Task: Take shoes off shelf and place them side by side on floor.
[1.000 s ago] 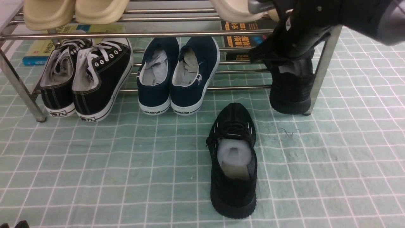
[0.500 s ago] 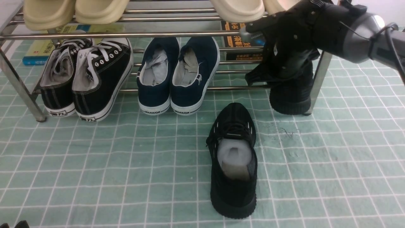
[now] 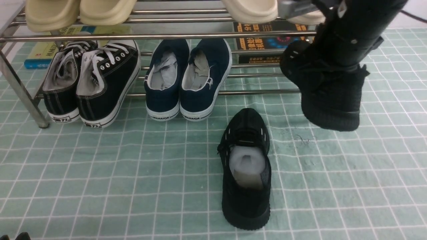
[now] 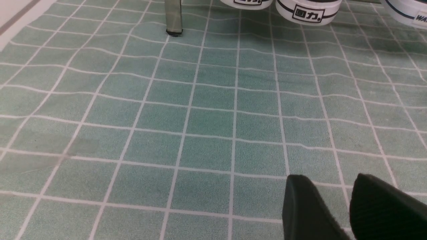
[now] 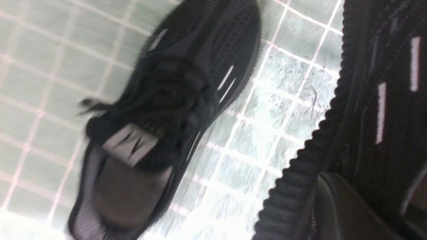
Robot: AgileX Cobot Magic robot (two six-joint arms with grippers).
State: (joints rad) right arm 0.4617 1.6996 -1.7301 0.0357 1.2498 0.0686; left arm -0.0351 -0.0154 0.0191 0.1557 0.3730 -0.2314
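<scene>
The first shoe [image 3: 246, 170] lay on the floor [image 3: 133, 166] in front of the shelf [image 3: 166, 36], heel toward the camera, paper stuffing showing. The second shoe [image 3: 328, 93] hung in the air to its right, toe up near the lower bars and heel low. It was held by the right end effector [image 3: 337, 63], whose grip was hidden in the shoe's opening. Half the task looked done; this shoe was yet to be set down parallel beside the first. The left end effector [image 4: 343, 213] hovered low over the floor, slightly parted, holding nothing. Half a second earlier the second shoe had sat by the shelf's right leg; it had since lifted and swung rightward, nearer the camera. The first shoe had not moved.
</scene>
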